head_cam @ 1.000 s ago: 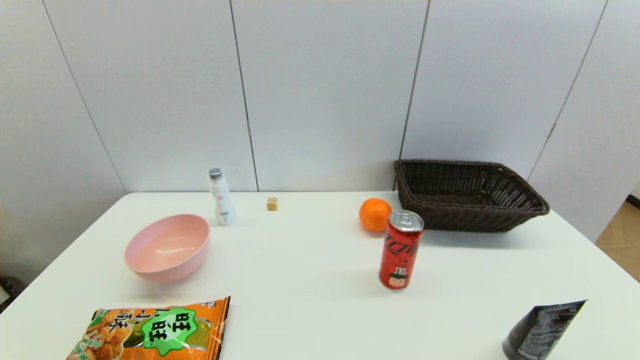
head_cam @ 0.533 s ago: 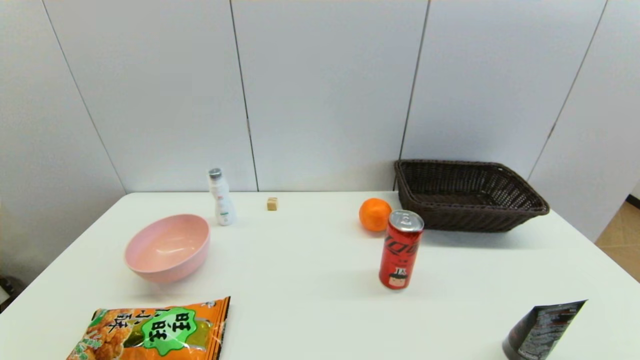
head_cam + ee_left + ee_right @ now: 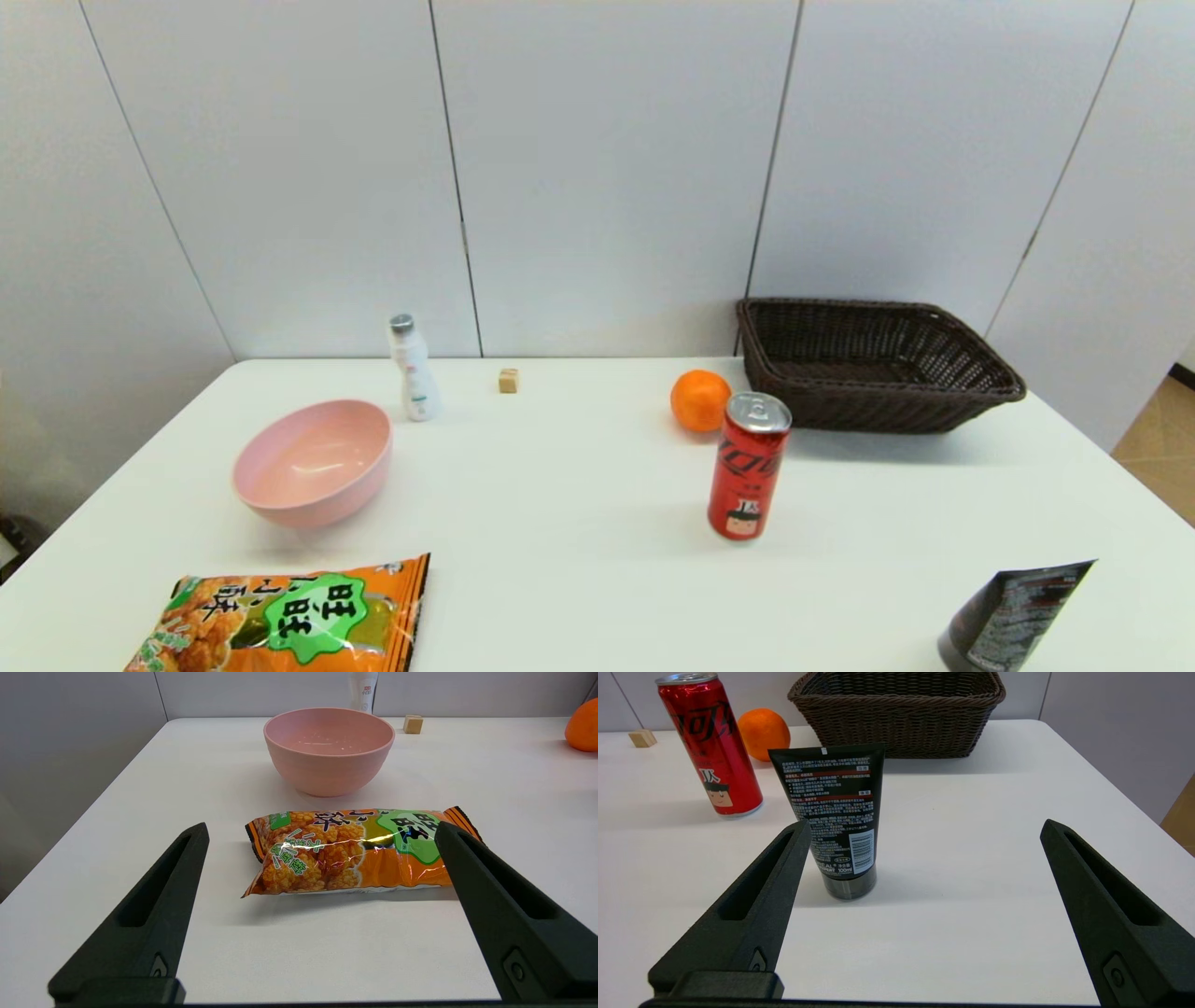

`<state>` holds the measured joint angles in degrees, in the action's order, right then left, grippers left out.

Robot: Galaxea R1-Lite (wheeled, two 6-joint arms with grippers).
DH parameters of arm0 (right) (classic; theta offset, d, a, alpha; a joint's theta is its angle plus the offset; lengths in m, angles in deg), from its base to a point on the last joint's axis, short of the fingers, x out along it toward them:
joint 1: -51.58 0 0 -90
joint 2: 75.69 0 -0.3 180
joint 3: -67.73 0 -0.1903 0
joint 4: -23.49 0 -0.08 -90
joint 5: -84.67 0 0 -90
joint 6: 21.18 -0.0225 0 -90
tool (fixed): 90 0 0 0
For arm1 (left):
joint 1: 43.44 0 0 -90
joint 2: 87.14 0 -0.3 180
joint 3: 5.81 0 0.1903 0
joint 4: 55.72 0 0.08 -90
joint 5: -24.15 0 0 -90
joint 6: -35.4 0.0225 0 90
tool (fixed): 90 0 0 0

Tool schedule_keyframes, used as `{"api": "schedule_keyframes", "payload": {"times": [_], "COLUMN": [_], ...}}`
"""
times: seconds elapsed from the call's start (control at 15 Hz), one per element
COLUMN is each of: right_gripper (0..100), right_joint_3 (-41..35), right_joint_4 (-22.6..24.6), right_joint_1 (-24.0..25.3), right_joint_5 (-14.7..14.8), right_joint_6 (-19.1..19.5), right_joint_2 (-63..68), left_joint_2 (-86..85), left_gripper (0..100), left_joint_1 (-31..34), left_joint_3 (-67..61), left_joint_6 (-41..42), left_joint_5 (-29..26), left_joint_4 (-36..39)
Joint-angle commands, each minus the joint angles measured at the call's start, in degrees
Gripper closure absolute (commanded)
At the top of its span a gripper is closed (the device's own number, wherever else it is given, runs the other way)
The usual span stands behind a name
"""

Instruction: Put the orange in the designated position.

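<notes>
Looking down from the head camera, you see the orange [image 3: 700, 400] resting on the white table [image 3: 579, 523] toward the far side, just left of the brown wicker basket [image 3: 873, 362] and behind the upright red can [image 3: 748, 467], which overlaps its lower right edge in this view. On your left side stand a pink bowl [image 3: 314, 461], a small white bottle [image 3: 412, 368] behind it, and a tiny wooden cube [image 3: 508, 380] farther right. An orange-and-green snack bag [image 3: 285, 621] lies at the near left edge, and a black tube [image 3: 1013, 616] stands at the near right edge. Neither arm shows in this view.

Turn to the left wrist camera: the left gripper [image 3: 320, 828] hovers low over the table with its fingers spread wide and nothing between them. The snack bag [image 3: 355, 851] lies flat just ahead of it, the pink bowl [image 3: 329, 749] beyond, and the orange [image 3: 583, 725] sits far off at the picture's edge.

From the right wrist camera you find the right gripper [image 3: 924, 826] likewise spread wide and holding nothing. The black tube [image 3: 838, 821] stands cap-down close to one finger [image 3: 752, 910]. Beyond it are the red can [image 3: 712, 746], the orange [image 3: 763, 733] behind that, and the basket [image 3: 896, 711].
</notes>
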<state>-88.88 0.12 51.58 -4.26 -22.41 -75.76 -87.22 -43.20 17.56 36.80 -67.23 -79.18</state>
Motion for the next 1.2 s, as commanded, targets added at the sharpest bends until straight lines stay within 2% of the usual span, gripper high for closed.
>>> {"api": "schedule_keyframes", "payload": {"times": [0.07,1.2], "right_gripper": [0,0], "right_joint_3": [0.0,0.0], "right_joint_4": [0.1,0.0], "right_joint_1": [0.0,0.0], "right_joint_5": [0.0,0.1], "right_joint_6": [0.0,0.0], "right_joint_2": [0.1,0.1], "left_joint_2": [0.1,0.1], "left_gripper": [0,0], "left_joint_1": [0.0,0.0], "left_joint_3": [0.0,0.0], "left_joint_6": [0.0,0.0], "left_joint_5": [0.0,0.0], "left_joint_4": [0.0,0.0]}}
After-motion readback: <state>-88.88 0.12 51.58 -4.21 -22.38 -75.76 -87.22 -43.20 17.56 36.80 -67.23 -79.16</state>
